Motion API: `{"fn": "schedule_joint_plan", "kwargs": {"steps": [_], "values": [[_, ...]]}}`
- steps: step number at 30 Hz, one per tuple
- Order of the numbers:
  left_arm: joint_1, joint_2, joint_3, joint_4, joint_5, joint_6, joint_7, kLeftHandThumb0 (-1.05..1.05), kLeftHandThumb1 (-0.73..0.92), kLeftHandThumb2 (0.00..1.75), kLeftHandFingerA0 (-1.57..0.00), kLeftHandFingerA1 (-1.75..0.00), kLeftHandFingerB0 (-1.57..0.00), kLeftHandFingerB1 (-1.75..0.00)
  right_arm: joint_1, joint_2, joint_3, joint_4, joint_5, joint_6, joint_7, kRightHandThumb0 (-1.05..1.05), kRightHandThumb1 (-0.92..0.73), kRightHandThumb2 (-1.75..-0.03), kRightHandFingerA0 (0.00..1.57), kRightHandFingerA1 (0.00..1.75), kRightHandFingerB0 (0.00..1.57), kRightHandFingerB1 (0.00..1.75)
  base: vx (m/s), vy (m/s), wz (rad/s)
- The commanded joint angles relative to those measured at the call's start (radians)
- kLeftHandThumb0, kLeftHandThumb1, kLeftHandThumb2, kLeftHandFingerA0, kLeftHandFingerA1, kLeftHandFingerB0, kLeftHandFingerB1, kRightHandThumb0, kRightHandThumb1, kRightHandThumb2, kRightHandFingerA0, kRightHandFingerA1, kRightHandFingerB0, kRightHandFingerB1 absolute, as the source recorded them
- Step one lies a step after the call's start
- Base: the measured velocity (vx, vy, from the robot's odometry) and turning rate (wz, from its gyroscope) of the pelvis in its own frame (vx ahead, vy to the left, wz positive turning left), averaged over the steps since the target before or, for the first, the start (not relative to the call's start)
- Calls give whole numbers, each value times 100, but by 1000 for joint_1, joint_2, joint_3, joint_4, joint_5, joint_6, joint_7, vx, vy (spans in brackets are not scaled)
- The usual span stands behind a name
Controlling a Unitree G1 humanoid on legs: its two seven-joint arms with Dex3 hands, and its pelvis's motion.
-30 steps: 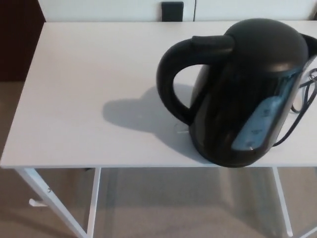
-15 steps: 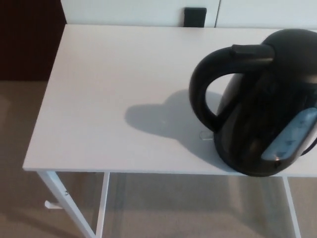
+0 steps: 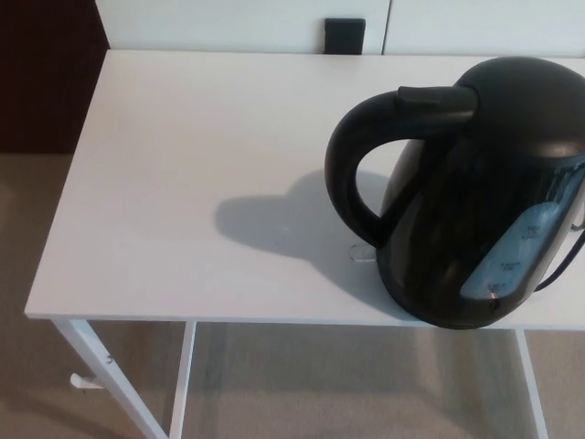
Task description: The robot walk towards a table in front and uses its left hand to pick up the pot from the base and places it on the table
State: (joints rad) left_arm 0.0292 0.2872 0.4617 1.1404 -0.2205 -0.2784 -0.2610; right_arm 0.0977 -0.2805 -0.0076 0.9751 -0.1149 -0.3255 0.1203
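A black electric kettle, the pot (image 3: pixel 475 192), stands upright at the right front of a white table (image 3: pixel 183 165). Its looped handle (image 3: pixel 352 174) points left, and a pale blue water window (image 3: pixel 516 261) shows on its lower right side. The base beneath it is hidden by the kettle body; only a small clear tab (image 3: pixel 359 253) shows at its foot. A black cord (image 3: pixel 567 265) trails off at the right edge. Neither of my hands appears in the head view.
The kettle's shadow (image 3: pixel 274 219) falls leftward across the tabletop. A black wall socket (image 3: pixel 345 35) sits behind the table's far edge. White table legs (image 3: pixel 101 375) stand on beige carpet below, and a dark panel (image 3: pixel 46 73) fills the far left.
The whole picture has shifted between frames, so the camera has moved; the kettle and table keep their places relative to each other.
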Motion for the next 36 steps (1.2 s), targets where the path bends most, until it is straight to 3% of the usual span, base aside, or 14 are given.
{"fn": "schedule_joint_plan", "kwargs": {"steps": [1, 5, 6, 8, 9, 11, 12, 14, 15, 16, 23, 26, 28, 36], "values": [[-16, 88, 178, -219, -111, 24, 220, -14, 51, 68, -8, -27, -7, -15, 25, -19, -7, -27, -1, 2, -15, -29, -59, -58, 51, 42, 40, 37, 0, 0, 0], [-14, 92, 217, -560, -76, 90, 310, -16, 49, 67, -7, -20, -6, -20, 14, -22, -9, -27, 1, 7, -13, -28, -59, -58, 51, 42, 41, 37, 0, 0, 0], [-45, 86, 210, -790, -66, 155, 345, -11, 60, 59, 0, -24, -3, -23, 16, -20, -7, -38, 1, 12, -10, -28, -60, -58, 50, 42, 41, 37, 0, 0, 0], [-68, 81, 188, -925, -17, 199, 378, -13, 63, 58, 0, -22, -2, -23, 11, -18, -8, -43, 2, 18, -11, -27, -60, -58, 50, 42, 42, 38, 0, 0, 0], [-129, 67, 142, -1066, -10, 242, 385, -21, 57, 77, -4, -17, -6, -23, 9, -16, -6, -42, 1, 18, -10, -27, -59, -58, 50, 42, 42, 38, 0, 0, 0], [-174, 70, 91, -1152, -15, 279, 354, -30, 56, 78, 0, -18, 0, -24, -1, -10, -4, -41, 1, 23, -12, -27, -59, -58, 50, 42, 42, 38, 0, 0, 0], [-219, 80, 33, -1195, -71, 311, 283, -43, 54, 71, 0, -4, 0, -22, -1, -6, 0, -47, -3, 26, -15, -26, -60, -58, 50, 41, 42, 38, 0, 0, 0], [-241, 90, -23, -1266, -116, 374, 227, -55, 49, 83, 0, 0, 0, -18, -6, -10, 5, -46, -9, 16, -13, -26, -61, -59, 50, 42, 41, 38, 0, 0, 0], [-261, 93, -97, -1341, -105, 432, 194, -49, 27, 74, 0, -29, 0, -37, -14, -4, 2, -34, -5, 13, -16, -27, -59, -58, 49, 42, 42, 38, 0, 0, 0], [-273, 97, -141, -1384, -99, 469, 174, -46, 29, 74, -1, -30, -1, -33, -22, 1, 0, -28, -3, 15, -19, -28, -59, -58, 50, 42, 43, 38, 0, 0, 0], [-306, 46, -380, -1539, -76, 618, 116, -38, 31, 69, -5, -36, -5, -30, -30, 15, 13, -66, -17, 43, -35, -29, -59, -58, 52, 42, 45, 39, 0, 0, 0], [-378, 3, -487, -1531, -30, 677, 110, -27, 38, 53, -6, -28, -6, -24, -28, 15, 14, -73, -17, 37, -32, -28, -59, -58, 50, 42, 46, 40, 0, 0, 0], [-423, -28, -537, -1510, -23, 709, 109, -29, 26, 67, 0, -33, -1, -28, -29, 14, 14, -72, -18, 33, -32, -29, -60, -58, 50, 41, 46, 39, 0, 0, 0], [-556, -108, -685, -1393, 51, 734, 90, -45, 32, 71, -2, -26, -3, -20, -38, 12, 20, -82, -25, 51, -32, -29, -60, -58, 50, 42, 45, 39, 0, 0, 0]]}}
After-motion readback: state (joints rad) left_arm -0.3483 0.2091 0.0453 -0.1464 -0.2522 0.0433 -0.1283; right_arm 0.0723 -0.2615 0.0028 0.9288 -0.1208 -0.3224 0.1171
